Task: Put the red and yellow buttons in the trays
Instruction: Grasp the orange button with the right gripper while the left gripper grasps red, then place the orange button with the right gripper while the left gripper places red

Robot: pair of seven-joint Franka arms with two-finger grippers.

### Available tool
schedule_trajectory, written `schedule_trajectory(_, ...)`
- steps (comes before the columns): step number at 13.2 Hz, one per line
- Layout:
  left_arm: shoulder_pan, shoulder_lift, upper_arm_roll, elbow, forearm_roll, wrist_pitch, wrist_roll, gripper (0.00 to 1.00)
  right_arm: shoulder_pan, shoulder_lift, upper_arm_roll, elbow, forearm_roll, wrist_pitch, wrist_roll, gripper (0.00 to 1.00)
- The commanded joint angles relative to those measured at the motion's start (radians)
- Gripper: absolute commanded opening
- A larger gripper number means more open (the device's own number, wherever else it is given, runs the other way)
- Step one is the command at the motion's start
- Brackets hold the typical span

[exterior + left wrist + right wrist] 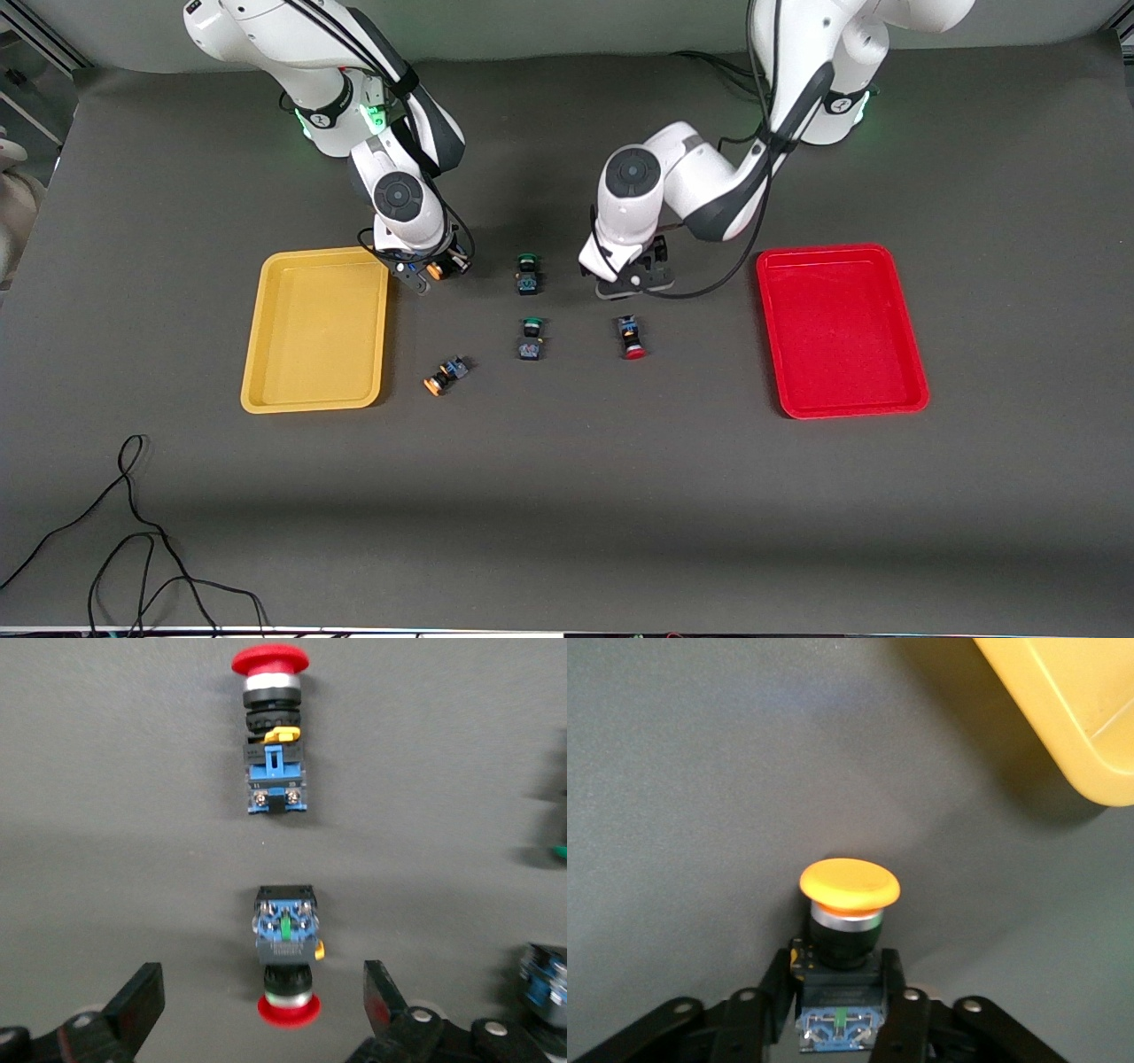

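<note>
two grasps are at different stages. the yellow button (pixel 848 904) sits clamped by its black-and-blue body between the closed fingers (pixel 897 988) of the right gripper (pixel 432 273), orange cap pointing outward; that gripper hangs just beside the yellow tray (pixel 266 372), at the tray's corner toward the robots' edge of the table. a second yellow button (pixel 446 374) lies on the mat near the tray's corner toward the camera edge.

one red button (pixel 285 966) lies on the mat between the wide-open fingers (pixel 135 1005) of the left gripper (pixel 634 280), not yet touched. a second red button (pixel 631 337) lies just nearer the front camera. the red tray (pixel 904 390) waits toward the left arm's end of the table, well apart from both. two green buttons (pixel 529 275) lie in a column in the middle of the table and should stay put.

for the right arm, the good move is probably to carry the button over the bare floor of the yellow tray, clear the raised rim, and release low so the round cap does not roll it out. for the left arm, centre the fingers on the squarish body, not the slippery cap, then descend and close without nudging the neighbouring red button.
</note>
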Motion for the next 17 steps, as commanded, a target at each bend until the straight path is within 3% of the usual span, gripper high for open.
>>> schedule_trajectory(1, -0.012, 0.061, 0.009, 0.014, 0.045, 0.052, -0.047, 1.0, 0.014, -0.024, -0.017, 0.0, 0.01, 0.002, 0.018, 0.17)
schedule_trajectory(4, -0.016, 0.104, 0.009, 0.02, 0.063, 0.084, -0.076, 0.99, -0.004, -0.142, -0.059, 0.02, 0.001, -0.119, -0.023, 0.17)
schedule_trajectory(5, -0.017, 0.109, 0.009, 0.023, 0.064, 0.086, -0.081, 0.89, -0.004, -0.194, -0.102, 0.027, -0.001, -0.185, -0.08, 0.17)
schedule_trajectory(6, -0.017, 0.107, 0.007, 0.026, 0.065, 0.084, -0.096, 0.57, -0.004, -0.253, -0.16, 0.028, -0.001, -0.245, -0.162, 0.17)
schedule_trajectory(7, -0.016, 0.107, 0.007, 0.027, 0.065, 0.081, -0.099, 0.32, -0.003, -0.302, -0.226, 0.027, -0.002, -0.289, -0.248, 0.17)
schedule_trajectory(8, -0.012, 0.107, 0.007, 0.029, 0.065, 0.077, -0.099, 0.1, -0.003, -0.334, -0.28, 0.027, -0.002, -0.322, -0.308, 0.17)
schedule_trajectory(9, -0.011, 0.107, 0.007, 0.038, 0.064, 0.067, -0.101, 0.0, -0.003, -0.345, -0.329, 0.024, -0.005, -0.331, -0.373, 0.17)
schedule_trajectory(11, 0.006, 0.098, 0.007, 0.053, 0.062, 0.06, -0.101, 0.0, -0.003, -0.327, -0.453, 0.019, -0.031, -0.325, -0.532, 0.17)
schedule_trajectory(13, 0.03, 0.048, 0.006, 0.084, 0.056, -0.036, -0.085, 0.0, -0.003, -0.281, -0.559, 0.016, -0.035, -0.299, -0.681, 0.17)
schedule_trajectory(17, 0.161, -0.159, -0.022, 0.081, -0.034, -0.216, 0.107, 0.0, -0.004, -0.143, -0.584, -0.019, -0.022, -0.138, -0.731, 0.17)
